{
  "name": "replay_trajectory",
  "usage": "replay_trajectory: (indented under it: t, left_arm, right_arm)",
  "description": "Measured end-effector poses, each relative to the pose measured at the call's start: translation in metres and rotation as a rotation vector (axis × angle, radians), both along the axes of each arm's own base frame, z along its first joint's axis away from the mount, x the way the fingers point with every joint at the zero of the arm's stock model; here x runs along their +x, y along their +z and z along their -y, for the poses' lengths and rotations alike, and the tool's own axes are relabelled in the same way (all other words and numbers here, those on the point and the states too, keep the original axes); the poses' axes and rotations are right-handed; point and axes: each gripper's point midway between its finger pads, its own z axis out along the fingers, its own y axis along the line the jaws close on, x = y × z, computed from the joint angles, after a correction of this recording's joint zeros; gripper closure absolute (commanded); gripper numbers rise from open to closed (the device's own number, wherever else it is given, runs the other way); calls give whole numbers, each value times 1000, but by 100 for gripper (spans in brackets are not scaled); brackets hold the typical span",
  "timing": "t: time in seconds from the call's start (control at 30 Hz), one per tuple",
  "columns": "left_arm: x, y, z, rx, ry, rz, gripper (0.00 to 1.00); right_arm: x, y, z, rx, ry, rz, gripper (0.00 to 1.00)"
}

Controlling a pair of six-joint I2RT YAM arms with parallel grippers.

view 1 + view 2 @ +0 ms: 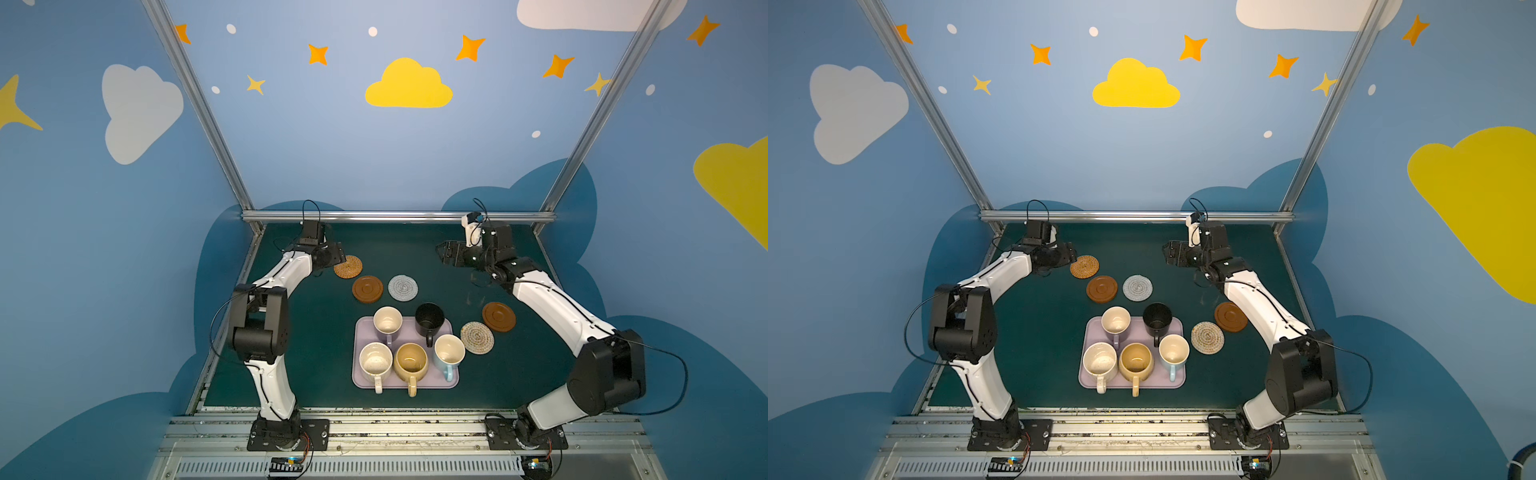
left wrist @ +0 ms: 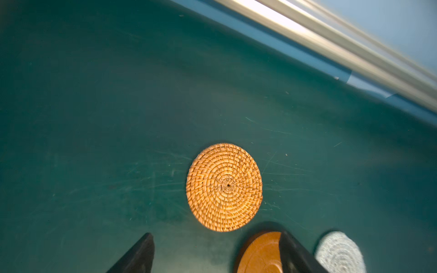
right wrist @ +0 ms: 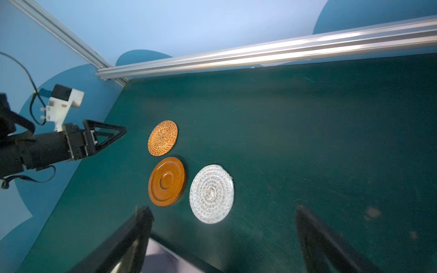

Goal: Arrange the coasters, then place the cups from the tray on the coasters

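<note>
Five cups stand on the lilac tray (image 1: pixel 360 332): lavender (image 1: pixel 387 320), black (image 1: pixel 429 318), cream speckled (image 1: pixel 375 360), mustard (image 1: pixel 410 362), light blue (image 1: pixel 449 352). Coasters lie on the green table: tan rattan (image 1: pixel 348 267), brown wooden (image 1: pixel 368 289) and grey woven (image 1: pixel 402 287) behind the tray, a second brown one (image 1: pixel 498 316) and a beige woven one (image 1: pixel 477 337) to its right. My left gripper (image 2: pixel 216 236) hangs open and empty just left of the rattan coaster (image 2: pixel 224 186). My right gripper (image 3: pixel 221 208) is open and empty, raised at the back right.
An aluminium rail (image 1: pixel 399 216) bounds the table's far edge, with slanted posts at both back corners. Blue walls close in left and right. Bare green table (image 1: pixel 415 249) stretches between the two grippers at the back.
</note>
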Motion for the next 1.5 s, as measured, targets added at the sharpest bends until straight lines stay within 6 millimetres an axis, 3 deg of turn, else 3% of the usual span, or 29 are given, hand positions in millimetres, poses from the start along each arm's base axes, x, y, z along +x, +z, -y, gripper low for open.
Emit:
replay_trajectory:
  t: [0.37,0.7,1.07,1.5]
  left_arm:
    - [31,-43,9,143,-38,-137,21]
    - [25,-81,4,234,-48,-286,21]
    - [26,-79,3,426,-73,-350,24]
    - [14,-81,-7,408,-61,-380,27]
  right_arm:
    - [-1,-9,-46,-43,105,-45,9]
    - [-9,-18,-58,-39,149,-79,11]
    - [-10,-18,-58,-38,153,-80,11]
    - [-15,-18,-64,-20,185,-93,13]
